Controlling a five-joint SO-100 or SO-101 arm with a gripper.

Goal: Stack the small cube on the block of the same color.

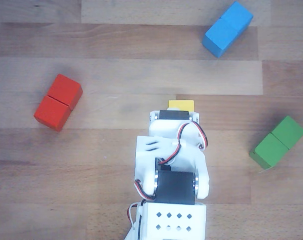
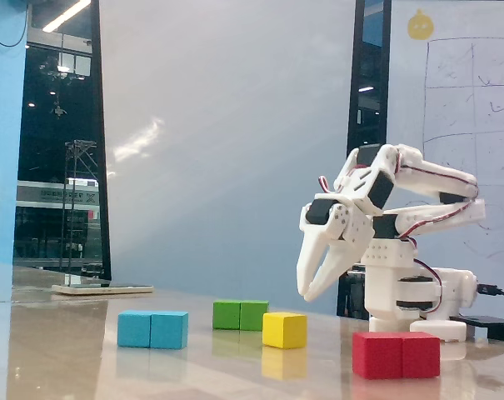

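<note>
The small cube point(image 2: 284, 330) is yellow and rests on the table between the green and red blocks. From above, only its far edge point(image 1: 181, 104) shows past the arm's wrist point(image 1: 174, 150). My gripper point(image 2: 307, 294) hangs a little above and to the right of the cube in the fixed view, pointing down and to the left. Its fingertips are close together and hold nothing. They are hidden under the wrist in the view from above. A block of the same color as the cube is out of view.
A red double block point(image 2: 396, 354) point(image 1: 58, 102) lies nearest the fixed camera, in front of the arm's base point(image 2: 414, 292). A blue double block point(image 2: 152, 329) point(image 1: 227, 29) and a green one point(image 2: 240, 315) point(image 1: 277, 142) also lie on the table.
</note>
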